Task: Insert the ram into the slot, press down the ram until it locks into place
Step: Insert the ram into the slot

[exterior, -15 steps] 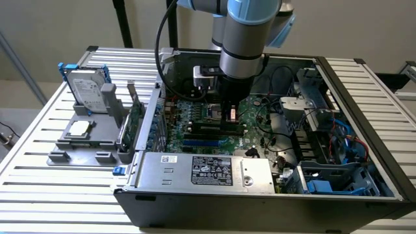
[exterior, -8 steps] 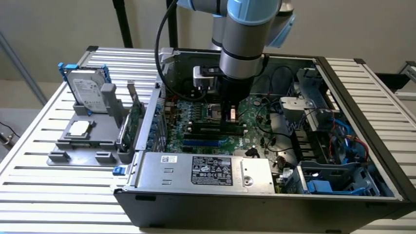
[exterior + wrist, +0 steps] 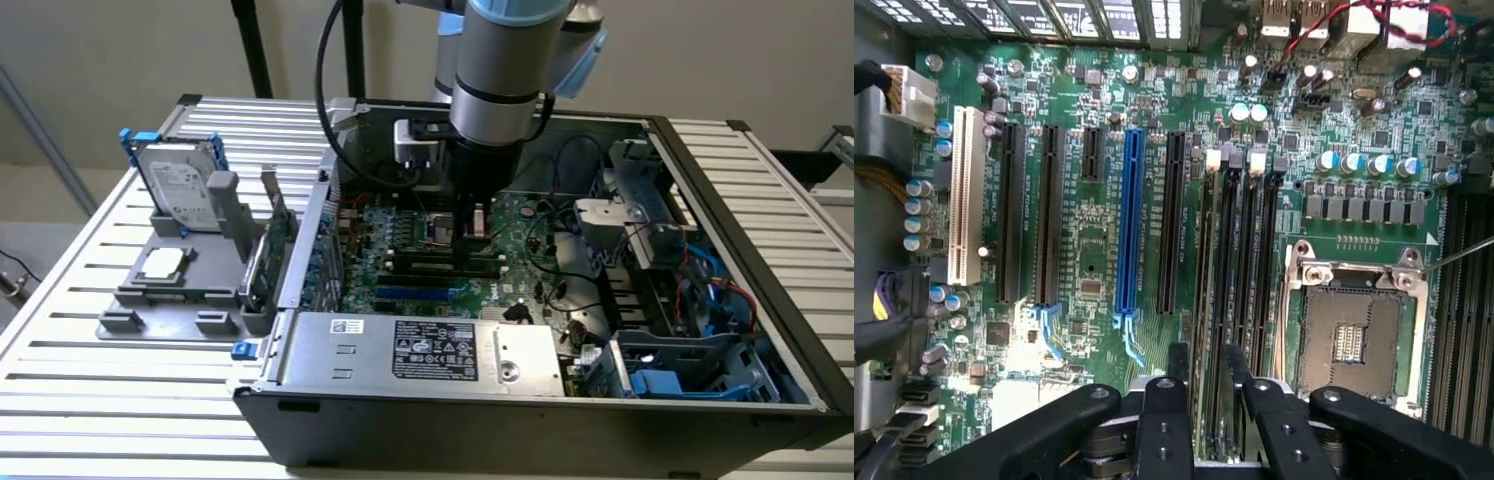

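The ram (image 3: 1211, 290) is a thin green stick seen edge-on, standing upright in the leftmost of several parallel black slots (image 3: 1214, 170) beside the processor socket. My gripper (image 3: 1207, 358) straddles the stick near one end, with its black fingers (image 3: 1178, 362) clear of both faces, open around it. In the exterior view the gripper (image 3: 470, 230) reaches straight down into the open computer case onto the memory sockets (image 3: 434, 268) in the middle of the motherboard. The slot's far white end clip (image 3: 1214, 157) shows; the near clip is hidden under the fingers.
A blue connector slot (image 3: 1129, 230) and black expansion slots lie beside the memory sockets, and the processor socket (image 3: 1351, 335) is on the other side. The power supply (image 3: 414, 350), cables (image 3: 587, 260) and drive cages crowd the case. A green card (image 3: 274, 250) and hard drive (image 3: 180, 185) stand outside.
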